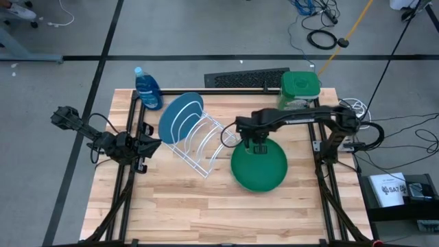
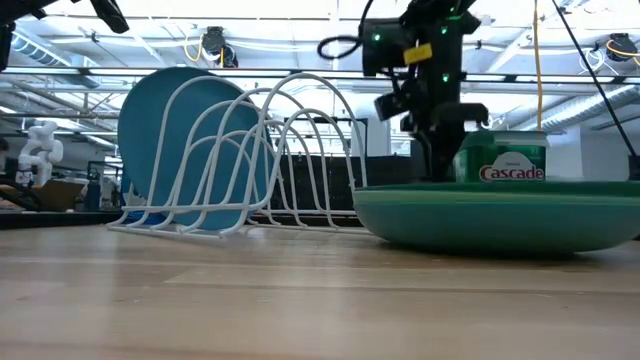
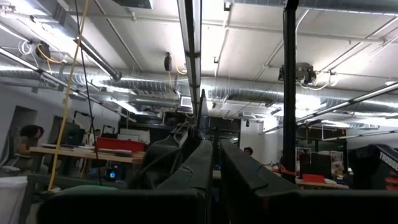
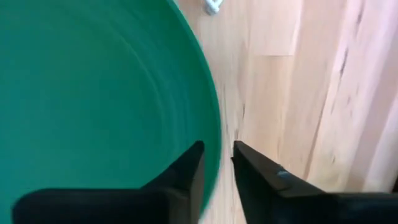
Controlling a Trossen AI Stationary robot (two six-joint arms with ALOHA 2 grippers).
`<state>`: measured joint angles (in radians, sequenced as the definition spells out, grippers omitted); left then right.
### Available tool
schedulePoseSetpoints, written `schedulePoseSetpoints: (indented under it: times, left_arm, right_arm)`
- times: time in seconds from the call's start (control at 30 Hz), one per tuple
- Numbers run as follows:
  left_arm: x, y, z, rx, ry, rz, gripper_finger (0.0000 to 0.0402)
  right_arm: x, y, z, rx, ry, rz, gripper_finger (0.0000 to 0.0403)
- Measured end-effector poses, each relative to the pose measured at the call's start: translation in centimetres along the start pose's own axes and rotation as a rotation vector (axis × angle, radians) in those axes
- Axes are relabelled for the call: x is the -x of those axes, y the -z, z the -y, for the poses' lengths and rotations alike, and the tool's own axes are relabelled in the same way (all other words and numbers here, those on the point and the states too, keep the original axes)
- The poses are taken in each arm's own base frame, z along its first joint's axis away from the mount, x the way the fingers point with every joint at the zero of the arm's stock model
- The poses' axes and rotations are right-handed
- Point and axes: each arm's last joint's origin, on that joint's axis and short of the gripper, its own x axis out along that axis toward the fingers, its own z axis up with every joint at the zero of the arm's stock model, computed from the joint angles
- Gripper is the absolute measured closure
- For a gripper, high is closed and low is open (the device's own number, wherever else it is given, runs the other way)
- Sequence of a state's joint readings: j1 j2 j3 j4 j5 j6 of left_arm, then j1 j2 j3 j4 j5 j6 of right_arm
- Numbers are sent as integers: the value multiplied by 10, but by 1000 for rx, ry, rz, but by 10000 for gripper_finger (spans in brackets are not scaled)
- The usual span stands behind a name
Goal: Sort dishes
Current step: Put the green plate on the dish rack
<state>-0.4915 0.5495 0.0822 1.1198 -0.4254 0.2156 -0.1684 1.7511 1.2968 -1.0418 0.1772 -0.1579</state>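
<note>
At the far left, the left arm sits folded at the table's edge, its left gripper [image 1: 145,146] lifted and aimed at the ceiling. In its wrist view the two dark fingers stand pressed together, holding nothing. The pale wooden table [image 1: 178,206] does not show in that view at all.

Next comes a clear blue plastic bottle [image 1: 147,88] at the back corner, and beside it the white wire dish rack [image 1: 204,143]. A large round blue plastic plate [image 1: 180,116] stands on edge in the rack's left end, leaning back. From the low view the wire loops cross its face and its lower rim is hidden behind the rack's base.

To the right of the rack, a large round dark green plastic plate [image 1: 264,175] lies flat on the wood, just beside the rack's end. Whether any other plate lies under it cannot be told; the low view shows only one thick green rim.

The right arm reaches across from the right side, elbow bent, with the right gripper [image 1: 257,147] pointing down at the green plate's back rim. In its wrist view one finger hangs over the plate's inside and the other over bare wood, slightly parted with the rim in the gap, not pinched.

Behind, a square green-lidded tub [image 1: 300,89] stands at the back right, its lower part hidden in the low view by the green plate
</note>
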Motion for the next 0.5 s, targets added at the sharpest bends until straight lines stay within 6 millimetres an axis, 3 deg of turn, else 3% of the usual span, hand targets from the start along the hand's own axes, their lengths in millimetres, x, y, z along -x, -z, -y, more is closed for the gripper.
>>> schedulePoseSetpoints:
  times: [0.23, 0.5]
  left_arm:
    - [0, 0, 0, -1, 1, -2, 371]
    - [0, 0, 0, -1, 1, -3, 371]
  right_arm:
    - [-7, -2, -2, 26, -33, -15, 262]
    - [-7, -4, 1, 58, 31, -1, 272]
